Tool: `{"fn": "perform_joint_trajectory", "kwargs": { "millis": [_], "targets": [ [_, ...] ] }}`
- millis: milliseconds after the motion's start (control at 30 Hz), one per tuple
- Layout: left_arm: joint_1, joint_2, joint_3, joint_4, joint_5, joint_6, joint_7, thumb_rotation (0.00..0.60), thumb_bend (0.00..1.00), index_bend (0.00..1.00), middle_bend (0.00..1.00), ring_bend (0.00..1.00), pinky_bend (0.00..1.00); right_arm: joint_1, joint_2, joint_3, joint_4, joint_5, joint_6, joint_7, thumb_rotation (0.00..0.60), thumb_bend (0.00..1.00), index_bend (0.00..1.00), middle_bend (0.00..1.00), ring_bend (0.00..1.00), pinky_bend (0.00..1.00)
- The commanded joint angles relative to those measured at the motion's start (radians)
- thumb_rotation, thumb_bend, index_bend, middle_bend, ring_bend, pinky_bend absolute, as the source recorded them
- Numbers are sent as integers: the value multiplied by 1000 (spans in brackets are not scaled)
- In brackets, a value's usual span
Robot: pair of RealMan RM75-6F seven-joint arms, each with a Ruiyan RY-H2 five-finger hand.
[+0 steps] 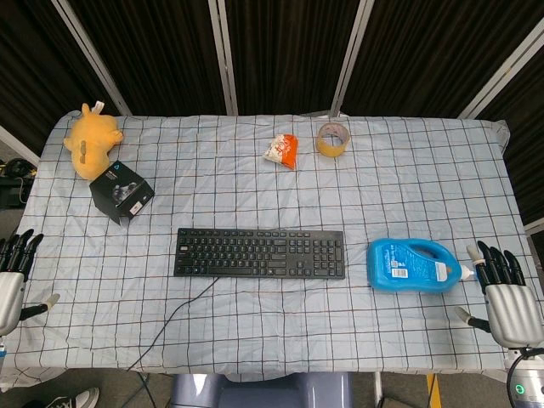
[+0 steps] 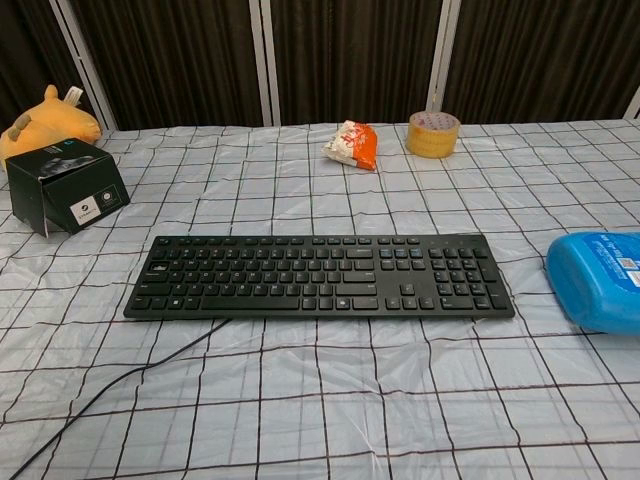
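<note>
The right hand (image 1: 507, 302) sits at the table's right front corner, silver-backed with black fingers spread apart and holding nothing; it lies just beside the white cap end of the blue detergent bottle (image 1: 412, 266), not touching it. The bottle is glossy moulded plastic, lying on its side, with a printed label whose writing is too small to read. The left hand (image 1: 12, 276) sits at the left front edge, fingers likewise apart and empty, well apart from every object. A flat black keyboard (image 1: 259, 252) lies centred, matte keys in straight rows, its thin cable (image 1: 174, 319) trailing toward the front edge. The table is covered by a pale checked cloth (image 1: 255, 178), wrinkled, with dark grid lines. At rear left lies a soft yellow plush toy (image 1: 90, 138), and just in front of it a black cardboard box (image 2: 68, 187) with a small white label, text unreadable. At rear centre are a crinkled orange-and-white snack packet (image 1: 282, 150) and, near it, a roll of tan packing tape (image 1: 332, 139) lying flat. Open cloth lies between the keyboard and the left hand.
</note>
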Motion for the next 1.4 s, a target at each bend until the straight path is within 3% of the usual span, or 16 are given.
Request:
{"fn": "perform_joint_trajectory", "kwargs": {
  "millis": [33,1233,1367,1400],
  "targets": [
    [1,3,-3,-4,-1,-8,3,600,40,0,0,0,0,-1,0,0,1,0,1,1,600,47,23,0,0,0],
    [12,18,-23,-33,18,-73,24,600,46,0,0,0,0,-2,3,2,-8,16,-7,-2,600,49,24,0,0,0],
    [-5,30,-30,-52,22,-97,29,600,120,0,13,14,28,-1,3,2,-10,17,-9,-1,600,50,24,0,0,0],
    [-11,32,-35,-59,22,-103,36,600,185,0,84,75,94,-1,3,2,-10,17,-9,-1,600,50,24,0,0,0]
  ]
}}
